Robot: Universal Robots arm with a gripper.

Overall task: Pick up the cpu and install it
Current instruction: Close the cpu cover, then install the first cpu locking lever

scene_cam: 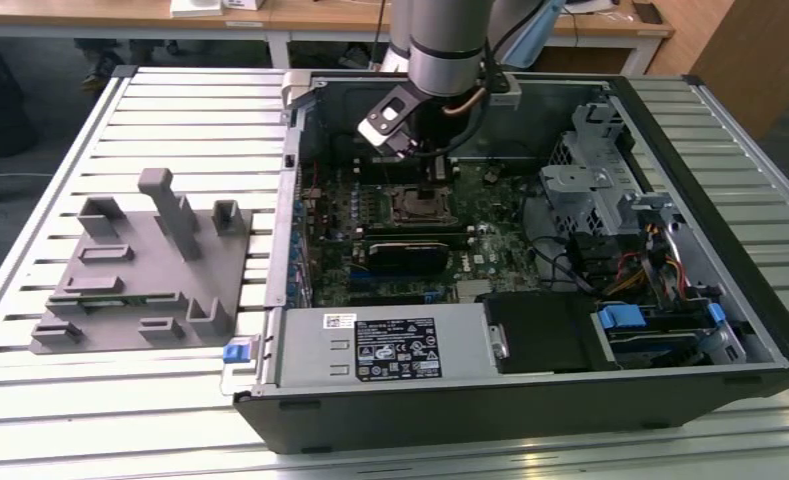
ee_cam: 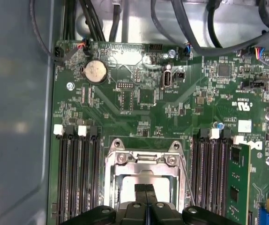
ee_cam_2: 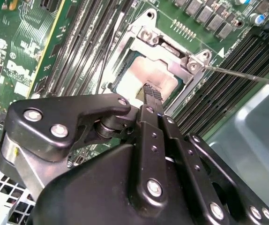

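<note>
One open computer case (scene_cam: 501,415) is the largest thing here, and the arm (scene_cam: 445,40) reaches down into it. Well apart from the gripper (ee_cam_2: 152,92), outside the case, stands the grey fixture (scene_cam: 141,270). Under the gripper lies the green motherboard (ee_cam: 139,108), with banks of memory slots (ee_cam: 76,173) flanking it on either side. Directly beneath the fingertips (ee_cam: 140,192) is the metal socket frame (ee_cam: 144,158), and within it we see the cpu (ee_cam_2: 144,75), its pale silvery top lying flat in the socket rather than carried. The two fingers are pressed together with no gap and nothing clamped. In the second wrist view their joined tip sits over one edge of the chip, and we cannot tell whether it touches. We judge the step in hand to be seating the chip. To do it well, we would keep any push light and straight down, avoid sideways drag that could skew the chip on its contacts, and stay off the thin retention lever (ee_cam_2: 237,75) just beside the fingers.
</note>
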